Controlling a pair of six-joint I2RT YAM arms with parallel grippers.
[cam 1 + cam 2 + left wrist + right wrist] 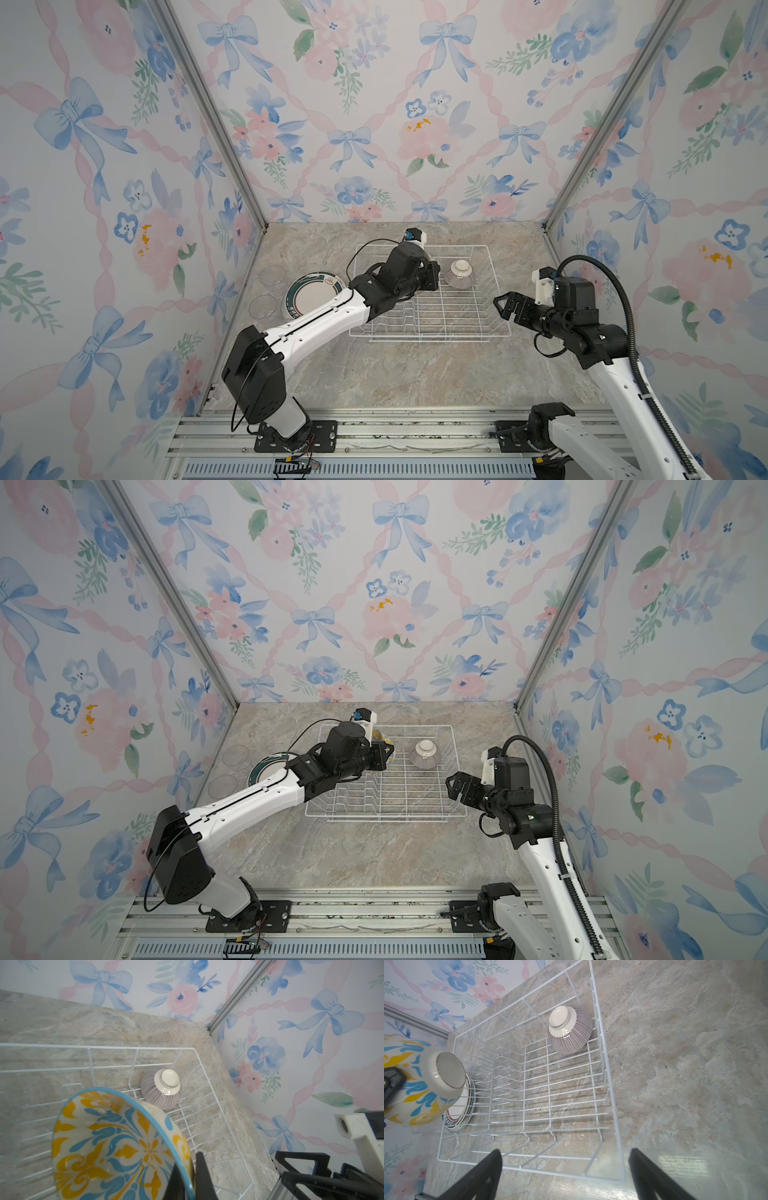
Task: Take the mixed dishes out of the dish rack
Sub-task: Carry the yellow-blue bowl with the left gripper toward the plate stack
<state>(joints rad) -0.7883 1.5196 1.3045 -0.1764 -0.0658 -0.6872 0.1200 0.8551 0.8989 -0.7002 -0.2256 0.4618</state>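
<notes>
A: The dish rack (457, 316) lies below the left pincer (188, 1169), which is clamped tight on the rim of the yellow-blue floral bowl (116, 1142), held tipped.

B: Glazed ceramic, probably: stiff, weighty, slick, breakable, so the rim is the sound hold. The purple-striped bowl (571, 1032) rests upside down in the rack, ahead of the right pincer (565, 1151), which gapes empty.
</notes>
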